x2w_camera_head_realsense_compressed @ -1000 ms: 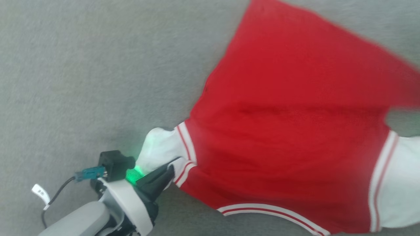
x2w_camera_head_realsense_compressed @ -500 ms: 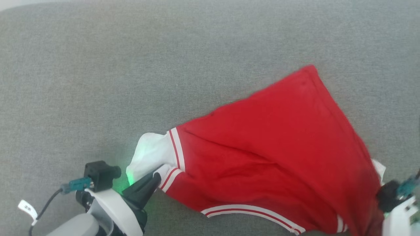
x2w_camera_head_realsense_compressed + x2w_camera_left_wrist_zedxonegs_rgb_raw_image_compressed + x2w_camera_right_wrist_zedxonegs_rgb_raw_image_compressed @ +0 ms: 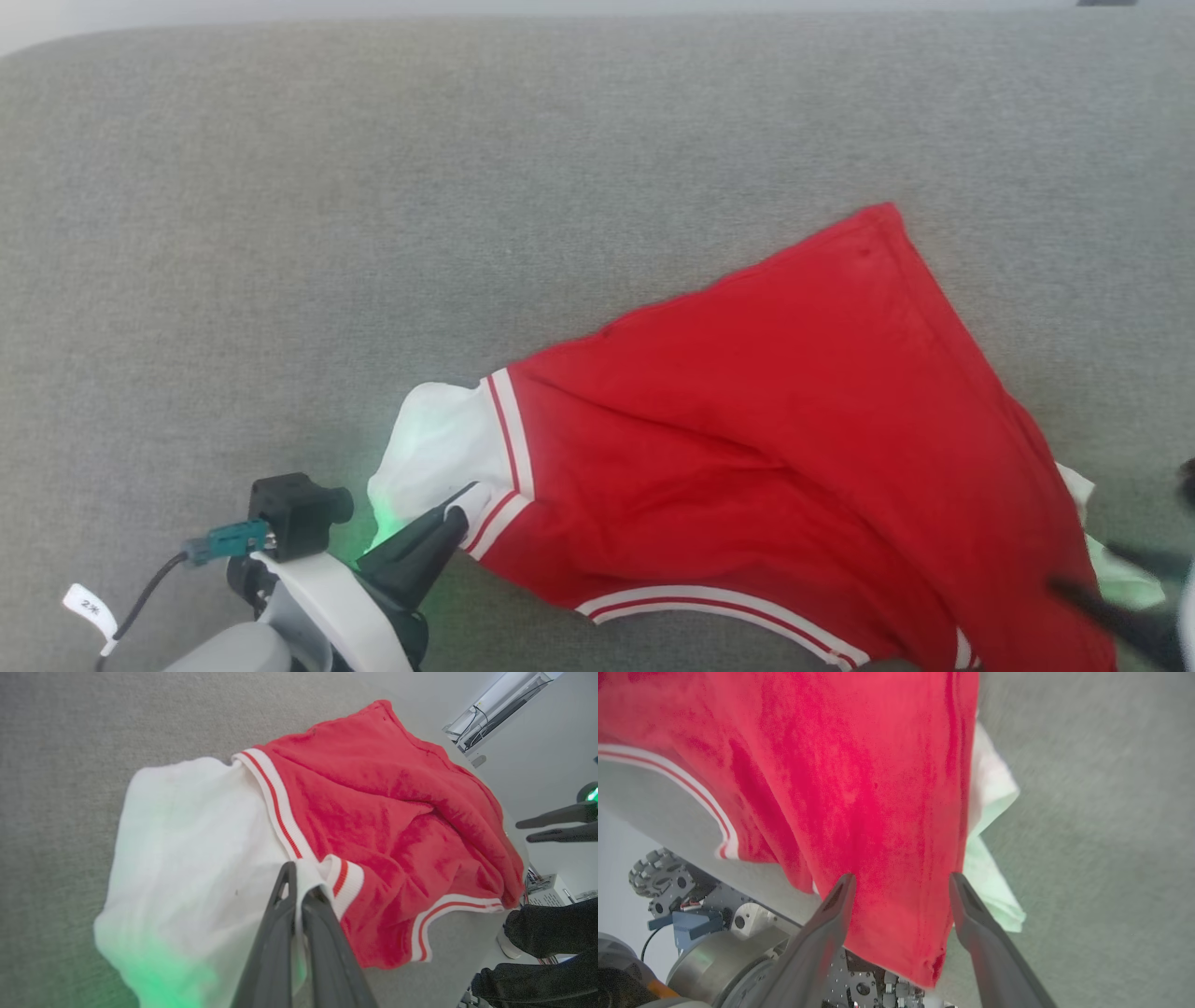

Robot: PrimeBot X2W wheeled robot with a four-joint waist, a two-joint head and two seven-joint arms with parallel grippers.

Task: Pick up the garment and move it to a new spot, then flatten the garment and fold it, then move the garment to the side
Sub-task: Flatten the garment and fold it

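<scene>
The garment (image 3: 766, 448) is lying rumpled on a grey cloth surface (image 3: 373, 233), toward its near right part, with bare grey all around its far and left sides. Nothing is lying on top of it. The left gripper (image 3: 457, 499) is pinching it at the near left, its fingers pressed together on the striped cuff where the white sleeve (image 3: 434, 448) is meeting the red body. A green glow is falling on that sleeve. Beside the gripper's wrist, a cable with a teal plug (image 3: 224, 541) and a white tag (image 3: 89, 607) are hanging over the grey surface.

The right gripper (image 3: 902, 877) is standing with its fingers wide apart at the garment's near right end, gripping nothing. The red cloth is showing between them, and whether it is touching them cannot be told.

The head view is giving the whole layout, but its right gripper is showing just as a dark blur at the lower right. The left wrist view is showing the clamp up close: a fold of white cloth is sitting between the two closed fingers. It is also showing the right gripper's parted fingers past the garment, and a white wall unit (image 3: 495, 709) beyond. The right wrist view is showing the red cloth drooping over the surface's near edge, with the second white sleeve (image 3: 990, 788) peeking out beside it and the robot's base and a roller wheel (image 3: 656, 872) below.
</scene>
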